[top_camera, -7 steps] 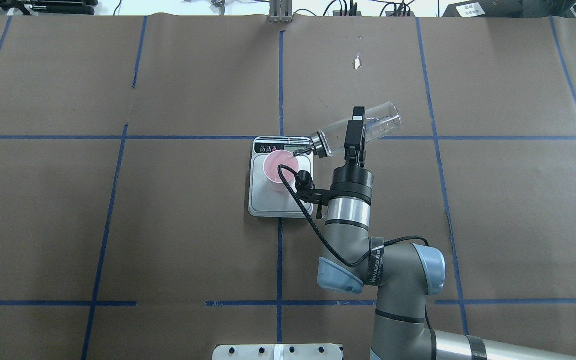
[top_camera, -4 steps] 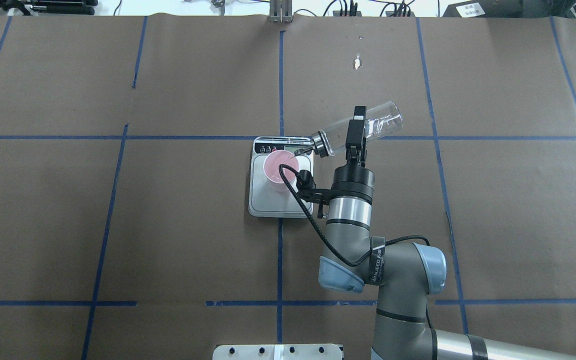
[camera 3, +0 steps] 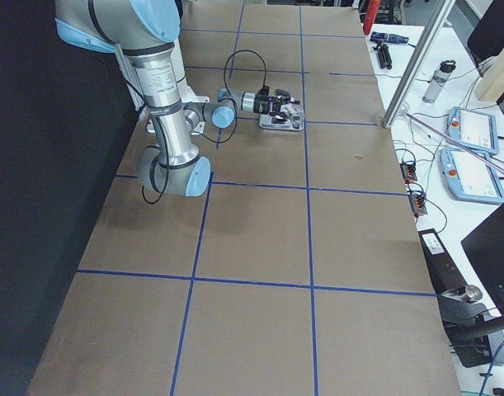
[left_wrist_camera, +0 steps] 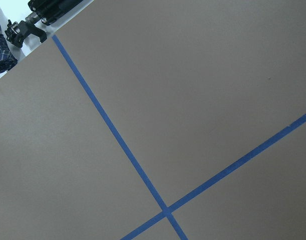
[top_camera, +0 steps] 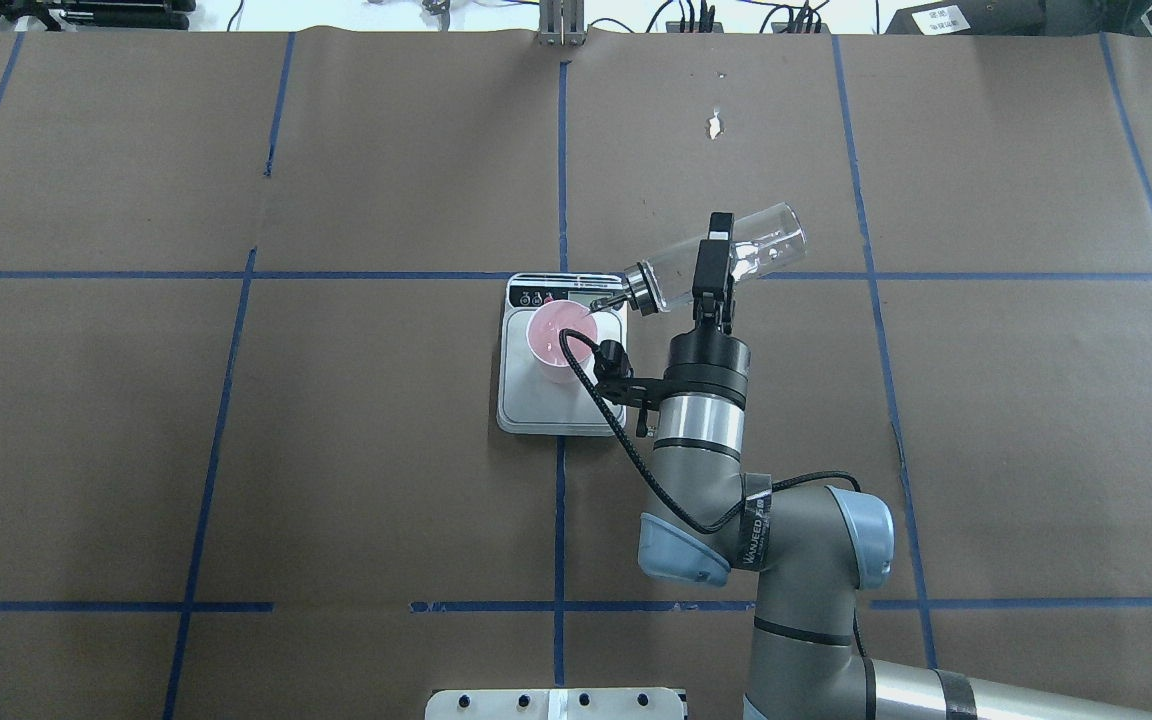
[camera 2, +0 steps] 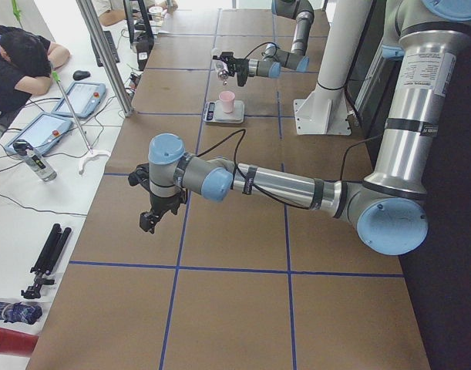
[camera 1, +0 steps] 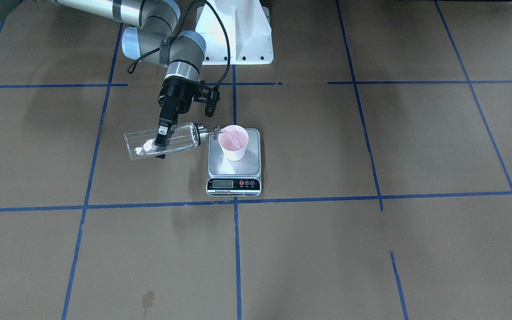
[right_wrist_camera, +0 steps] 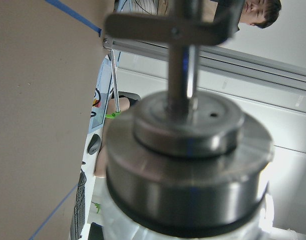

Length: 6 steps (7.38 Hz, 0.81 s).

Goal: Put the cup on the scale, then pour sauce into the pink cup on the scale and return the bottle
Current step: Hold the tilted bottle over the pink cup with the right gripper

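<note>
One arm busy: right gripper (top_camera: 713,262) clamped on tilted bottle (top_camera: 761,245), spout over cup (top_camera: 556,335) rim at cup's 2 o'clock. Cup sat on scale (top_camera: 534,400). Risks: stream missing rim, wetting platform; spout nudging light cup over. Left gripper (camera 2: 148,223): jaws open.

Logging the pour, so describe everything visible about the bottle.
The bottle is clear glass, cylindrical, with a shiny silver cap and thin spout. It is tilted nearly horizontal in the air, clamped mid-body by the right end effector, spout tip over the pink cup on the scale. Its contents are hard to make out.
</note>
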{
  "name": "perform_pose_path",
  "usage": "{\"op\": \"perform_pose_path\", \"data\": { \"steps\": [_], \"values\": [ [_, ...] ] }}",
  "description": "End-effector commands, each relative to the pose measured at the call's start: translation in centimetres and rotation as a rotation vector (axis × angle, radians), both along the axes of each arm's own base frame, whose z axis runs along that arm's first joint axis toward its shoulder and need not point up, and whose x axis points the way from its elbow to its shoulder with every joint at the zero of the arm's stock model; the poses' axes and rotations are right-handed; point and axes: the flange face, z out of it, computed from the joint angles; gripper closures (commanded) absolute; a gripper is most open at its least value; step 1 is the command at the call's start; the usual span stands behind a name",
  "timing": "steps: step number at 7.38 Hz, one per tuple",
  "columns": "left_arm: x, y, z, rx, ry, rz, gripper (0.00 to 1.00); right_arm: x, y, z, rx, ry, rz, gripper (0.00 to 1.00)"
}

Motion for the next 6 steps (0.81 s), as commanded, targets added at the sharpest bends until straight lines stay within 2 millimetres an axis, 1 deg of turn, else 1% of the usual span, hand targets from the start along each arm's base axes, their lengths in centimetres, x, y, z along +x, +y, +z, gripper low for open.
{"op": "perform_pose_path", "data": {
  "steps": [1,6],
  "values": [
    [-0.01,0.06,0.09,-0.001,0.000,0.000,0.00,0.11,-0.03,-0.13,0.007,-0.003,0.005,1.00],
    [-0.02,0.17,0.25,-0.002,0.000,0.000,0.00,0.23,0.01,-0.85,0.012,-0.041,0.006,1.00]
  ]
}}
